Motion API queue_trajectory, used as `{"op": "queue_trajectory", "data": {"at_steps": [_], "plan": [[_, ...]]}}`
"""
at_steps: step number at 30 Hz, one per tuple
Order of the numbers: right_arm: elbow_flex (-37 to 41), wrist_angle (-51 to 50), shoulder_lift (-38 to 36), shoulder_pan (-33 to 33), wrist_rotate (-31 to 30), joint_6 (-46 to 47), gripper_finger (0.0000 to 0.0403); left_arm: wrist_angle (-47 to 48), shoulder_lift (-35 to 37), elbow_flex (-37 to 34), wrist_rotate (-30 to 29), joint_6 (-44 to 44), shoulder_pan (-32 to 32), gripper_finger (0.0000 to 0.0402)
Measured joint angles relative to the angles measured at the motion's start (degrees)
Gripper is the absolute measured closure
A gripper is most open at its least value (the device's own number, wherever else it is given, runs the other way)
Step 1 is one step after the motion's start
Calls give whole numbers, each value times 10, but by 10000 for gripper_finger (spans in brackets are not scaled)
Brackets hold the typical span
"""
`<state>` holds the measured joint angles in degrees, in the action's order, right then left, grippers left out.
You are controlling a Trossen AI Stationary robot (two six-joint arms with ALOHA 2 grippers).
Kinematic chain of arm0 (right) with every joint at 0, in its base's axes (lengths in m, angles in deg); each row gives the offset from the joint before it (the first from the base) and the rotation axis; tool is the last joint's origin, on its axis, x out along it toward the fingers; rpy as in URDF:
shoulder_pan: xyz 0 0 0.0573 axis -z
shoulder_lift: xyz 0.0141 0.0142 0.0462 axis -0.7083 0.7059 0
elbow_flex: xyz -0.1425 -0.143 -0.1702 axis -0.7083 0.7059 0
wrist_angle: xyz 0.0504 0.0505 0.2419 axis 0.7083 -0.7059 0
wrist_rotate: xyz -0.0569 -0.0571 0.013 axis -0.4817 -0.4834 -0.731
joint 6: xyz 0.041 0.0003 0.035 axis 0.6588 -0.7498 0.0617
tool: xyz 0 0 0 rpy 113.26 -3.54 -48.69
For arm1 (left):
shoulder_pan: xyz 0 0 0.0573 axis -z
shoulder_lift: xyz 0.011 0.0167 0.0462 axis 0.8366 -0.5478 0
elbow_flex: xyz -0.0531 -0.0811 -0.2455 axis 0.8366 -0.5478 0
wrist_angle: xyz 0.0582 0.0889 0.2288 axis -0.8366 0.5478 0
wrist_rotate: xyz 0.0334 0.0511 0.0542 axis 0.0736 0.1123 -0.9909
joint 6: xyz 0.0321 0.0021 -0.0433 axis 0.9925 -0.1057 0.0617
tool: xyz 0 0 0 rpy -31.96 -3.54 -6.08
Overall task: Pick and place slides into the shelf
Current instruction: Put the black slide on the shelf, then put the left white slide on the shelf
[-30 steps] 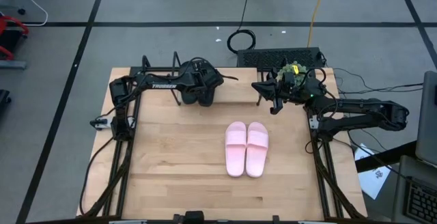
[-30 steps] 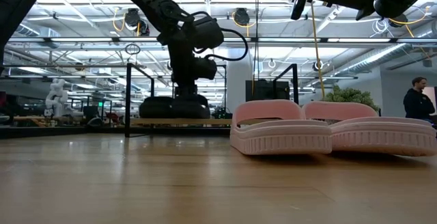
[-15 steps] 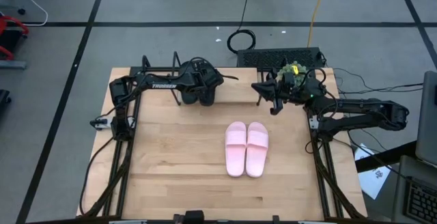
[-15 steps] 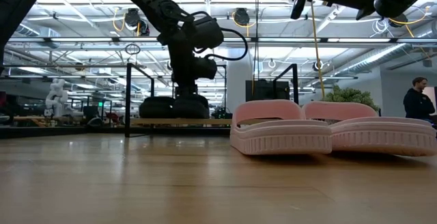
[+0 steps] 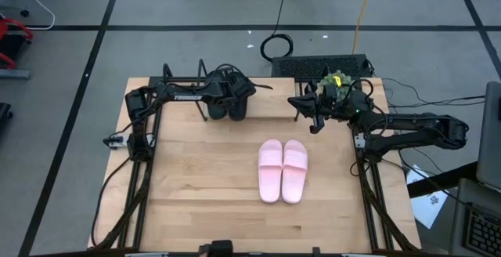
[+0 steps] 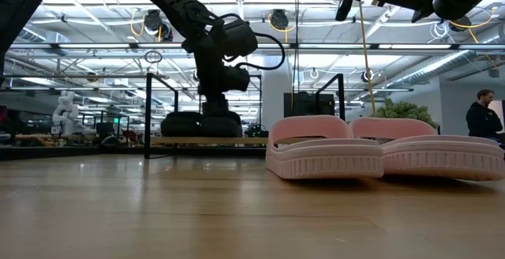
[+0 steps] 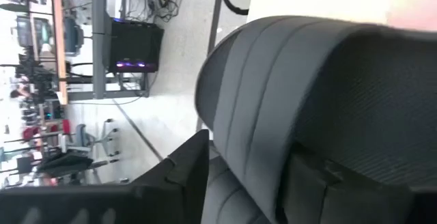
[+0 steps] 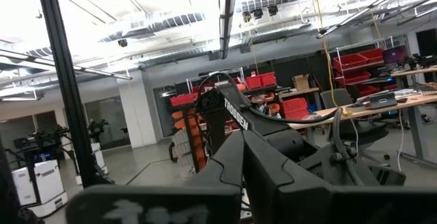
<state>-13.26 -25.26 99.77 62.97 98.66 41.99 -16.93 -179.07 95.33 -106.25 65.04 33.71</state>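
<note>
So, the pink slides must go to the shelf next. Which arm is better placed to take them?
Probably the right. Its gripper hangs free near the shelf's right end, close behind the pink slides. The left gripper is down at the black slides on the shelf.

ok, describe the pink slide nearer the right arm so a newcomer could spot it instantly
Start at the big wooden table; near its middle, well in front of the wooden shelf at the far edge, two pale pink slides lie side by side. Take the one on the right arm's side; its twin lies beside it toward the left arm.
</note>
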Motion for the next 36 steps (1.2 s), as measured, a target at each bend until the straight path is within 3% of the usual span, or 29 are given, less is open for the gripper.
{"op": "queue_trajectory", "data": {"at_steps": [17,25,33,36], "plan": [[0,-3,0,0,0,2,403,3,2,0,-32,33,38,231],[0,-3,0,0,0,6,403,8,12,0,-76,32,61,231],[0,-4,0,0,2,4,403,14,123,0,-78,-20,129,231],[-4,-15,0,-4,50,-19,403,37,195,0,-81,-53,181,231]]}}
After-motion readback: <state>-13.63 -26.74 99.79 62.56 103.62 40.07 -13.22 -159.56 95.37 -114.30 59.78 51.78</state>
